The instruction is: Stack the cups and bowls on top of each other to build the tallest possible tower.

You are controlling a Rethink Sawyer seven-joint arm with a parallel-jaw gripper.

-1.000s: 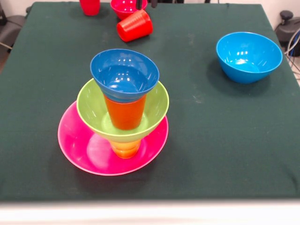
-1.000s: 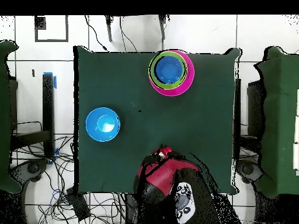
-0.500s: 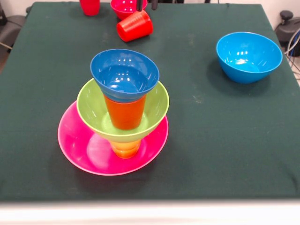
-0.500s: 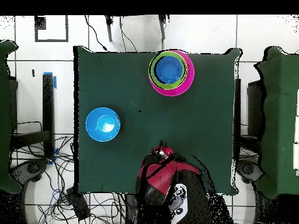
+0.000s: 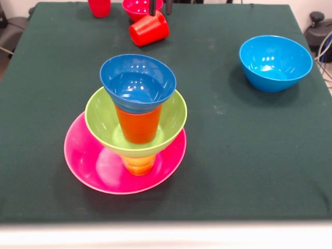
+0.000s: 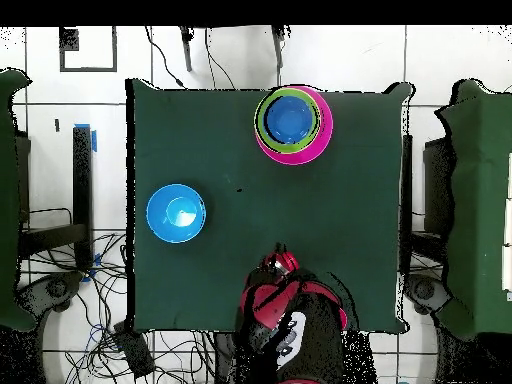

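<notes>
The tower stands at the near left: a wide pink bowl (image 5: 88, 161), a yellow cup (image 5: 138, 165), a green bowl (image 5: 104, 124), an orange cup (image 5: 138, 124) and a small dark blue bowl (image 5: 137, 78) on top. It also shows in the overhead view (image 6: 292, 122). A red cup (image 5: 149, 29) lies on its side at the far edge. My gripper (image 5: 161, 6) shows only its dark tips at the top edge, just above that red cup. The tips stand apart and hold nothing.
A light blue bowl (image 5: 275, 62) stands alone at the right, and also shows in the overhead view (image 6: 176, 213). An upright red cup (image 5: 99, 7) and a small red bowl (image 5: 139, 7) sit at the far edge. The arm (image 6: 290, 325) covers the table's base-side edge.
One gripper tip has come down a little toward the red cup on its side. The arm has shifted slightly in the overhead view. The tower has not moved.
</notes>
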